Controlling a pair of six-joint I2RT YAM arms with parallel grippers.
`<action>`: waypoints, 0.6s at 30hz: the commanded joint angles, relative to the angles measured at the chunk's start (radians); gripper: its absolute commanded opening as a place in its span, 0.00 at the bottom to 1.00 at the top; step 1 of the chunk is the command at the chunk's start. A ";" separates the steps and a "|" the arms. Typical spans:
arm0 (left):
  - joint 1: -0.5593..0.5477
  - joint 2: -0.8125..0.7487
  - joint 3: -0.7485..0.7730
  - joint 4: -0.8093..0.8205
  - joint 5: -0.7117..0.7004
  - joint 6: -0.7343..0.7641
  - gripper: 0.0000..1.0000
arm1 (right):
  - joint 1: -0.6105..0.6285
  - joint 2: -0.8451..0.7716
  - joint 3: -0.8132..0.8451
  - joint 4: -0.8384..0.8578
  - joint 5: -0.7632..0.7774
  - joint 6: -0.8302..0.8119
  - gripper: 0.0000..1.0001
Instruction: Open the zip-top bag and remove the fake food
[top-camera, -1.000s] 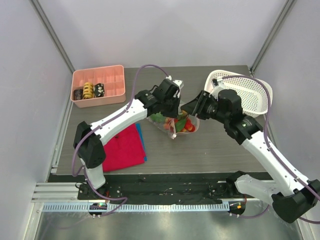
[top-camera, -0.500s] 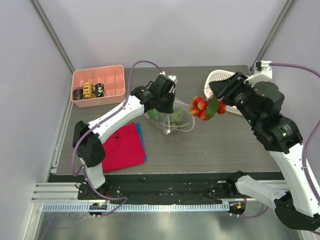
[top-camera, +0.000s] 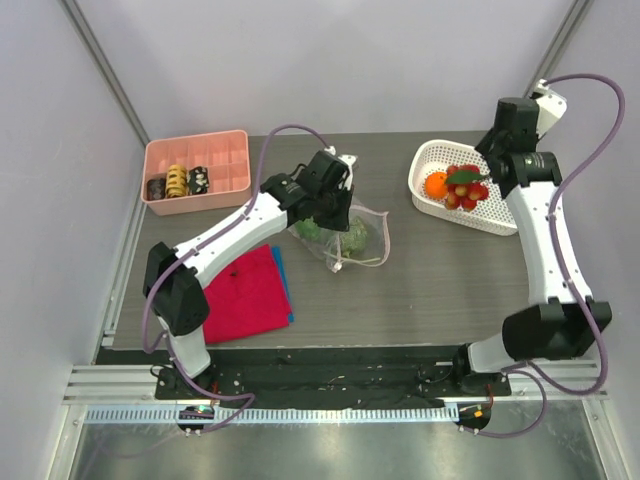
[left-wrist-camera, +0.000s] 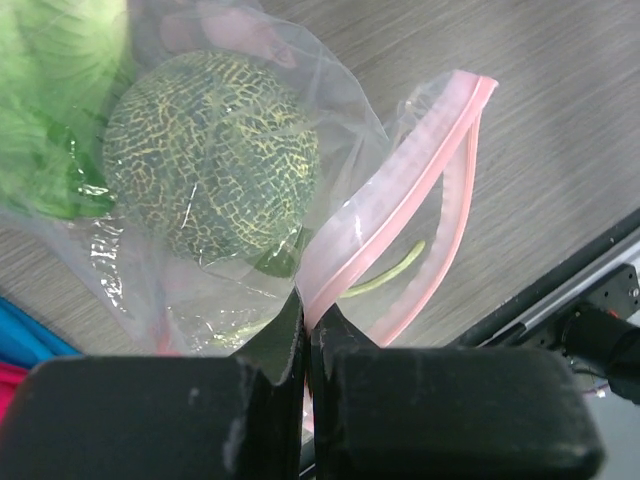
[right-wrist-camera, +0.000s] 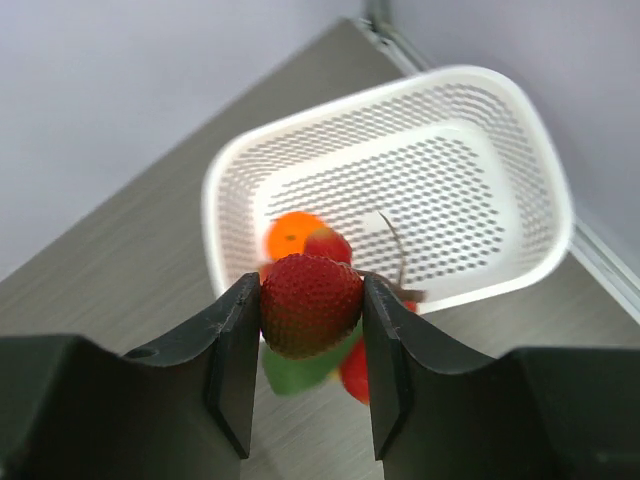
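The zip-top bag (top-camera: 352, 238) lies mid-table, clear with a pink zip strip (left-wrist-camera: 400, 190), its mouth open. My left gripper (top-camera: 340, 208) is shut on one side of the strip (left-wrist-camera: 308, 320). Inside the bag are a green netted melon (left-wrist-camera: 210, 170) and leafy greens (left-wrist-camera: 40, 90). My right gripper (top-camera: 480, 172) is shut on the red berry cluster (top-camera: 465, 187), gripping one strawberry (right-wrist-camera: 312, 305), and holds it above the white basket (top-camera: 500, 215). An orange ball (top-camera: 436, 184) lies in the basket and shows in the right wrist view (right-wrist-camera: 290, 235).
A pink tray (top-camera: 225, 160) with small rolls stands at the back left. A red cloth (top-camera: 245, 295) lies over a blue one (top-camera: 283, 268) at the front left. Grey walls close in the table on three sides.
My right gripper has pulled the berry cluster out of the bag and carried it right and back to above the basket. My left gripper has kept its hold on the bag.
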 joint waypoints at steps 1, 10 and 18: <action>0.001 -0.076 -0.037 0.063 0.070 0.023 0.00 | -0.142 0.088 -0.003 0.111 -0.081 0.018 0.01; 0.003 -0.109 -0.124 0.150 0.127 -0.010 0.00 | -0.265 0.292 0.002 0.246 -0.263 0.053 0.01; 0.003 -0.108 -0.107 0.147 0.133 -0.011 0.00 | -0.268 0.424 0.083 0.119 -0.358 0.064 0.40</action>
